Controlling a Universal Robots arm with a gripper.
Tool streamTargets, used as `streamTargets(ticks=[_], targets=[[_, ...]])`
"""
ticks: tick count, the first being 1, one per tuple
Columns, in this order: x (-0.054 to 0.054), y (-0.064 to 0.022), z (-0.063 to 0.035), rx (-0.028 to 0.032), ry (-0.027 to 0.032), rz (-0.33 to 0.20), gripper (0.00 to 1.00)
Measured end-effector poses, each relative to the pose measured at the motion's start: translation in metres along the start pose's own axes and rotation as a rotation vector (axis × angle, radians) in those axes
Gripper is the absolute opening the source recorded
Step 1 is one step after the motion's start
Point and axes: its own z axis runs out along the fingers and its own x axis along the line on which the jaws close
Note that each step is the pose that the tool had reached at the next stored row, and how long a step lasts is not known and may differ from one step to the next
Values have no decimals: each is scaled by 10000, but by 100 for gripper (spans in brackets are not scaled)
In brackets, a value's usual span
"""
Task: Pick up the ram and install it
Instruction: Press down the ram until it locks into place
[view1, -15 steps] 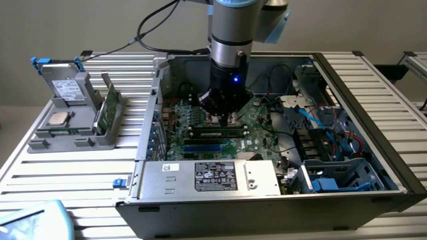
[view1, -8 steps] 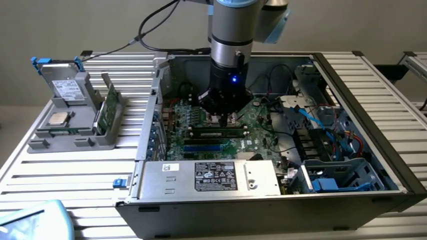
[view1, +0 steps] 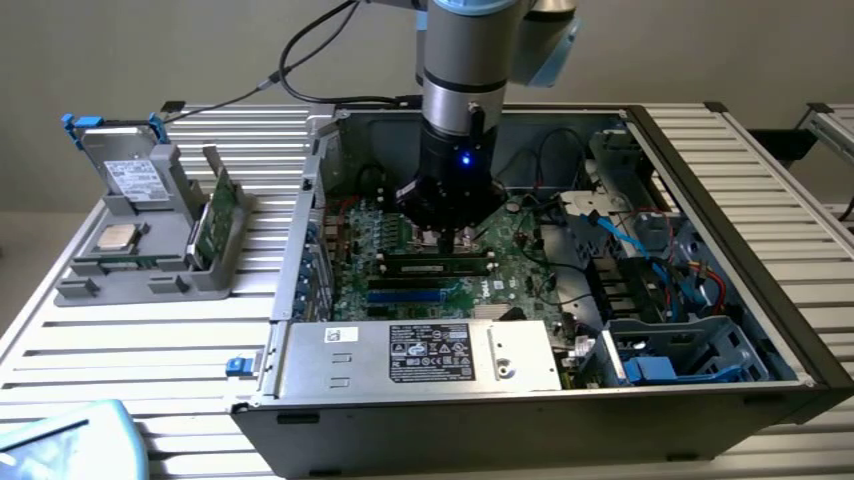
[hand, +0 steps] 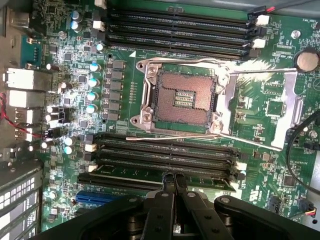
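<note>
wrist: gripper (hand: 174, 181) fingers pressed together, tips on the ram (hand: 150, 174) seated in a motherboard (hand: 250, 100) slot
exterior: spare board upright in grey holder (view1: 147, 250) outside the case
arm: vertical, reaching down into the case

**A plain wall and a slatted metal bench**

Behind everything stands a bare wall (view1: 160, 50) in a flat beige-grey, evenly lit and without marks. The work surface is a table (view1: 147, 340) of ribbed aluminium slats running across the exterior view, pale silver and catching soft, diffuse light (no hard shadows fall anywhere on it). Black caps (view1: 174, 105) close the ends of the frame profiles at the far corners. At the exterior view's right edge a second piece of the same aluminium framing (view1: 825, 125) stands just apart from the table. Past the table's left edge a strip of light floor (view1: 34, 235) shows.
</note>
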Motion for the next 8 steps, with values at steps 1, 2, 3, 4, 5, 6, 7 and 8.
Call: streamTargets(ticks=[1, 2, 3, 4, 5, 6, 7, 8], targets=[[2, -10, 0, 4, 0, 19, 11], [3, -20, 1, 9, 2, 39, 11], [4, -30, 1, 13, 3, 68, 11], [5, -36, 1, 18, 5, 108, 11], [5, -41, 2, 20, 6, 160, 11], [6, -44, 2, 22, 9, 224, 11], [6, -46, 2, 21, 13, 311, 11], [5, -46, 2, 19, 17, 423, 11]])
